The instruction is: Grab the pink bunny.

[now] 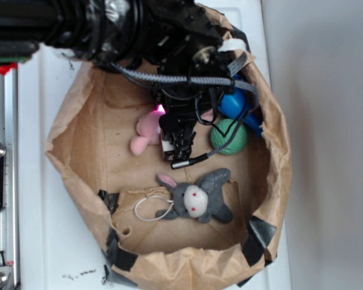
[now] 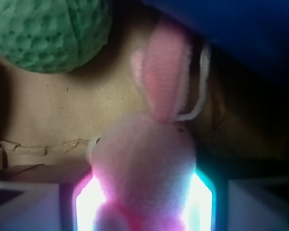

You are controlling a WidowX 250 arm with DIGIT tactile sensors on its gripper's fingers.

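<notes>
Fingers (image 2: 89,202) pinching the pink bunny (image 2: 144,163), one glowing pad on each side of its body.
Gripper (image 1: 177,145) is down inside the brown paper bag (image 1: 78,139), in its far half, with the bunny's pink body sticking out to its left in the exterior view. Wrist view: one long pink ear and the thin white loop (image 2: 202,82) point away from the pads. Green textured ball (image 1: 228,135) just right of the gripper, blue object (image 1: 237,104) behind it. Grey plush animal (image 1: 196,198) with white face lies well apart in the near half, a white cord loop beside it.
</notes>
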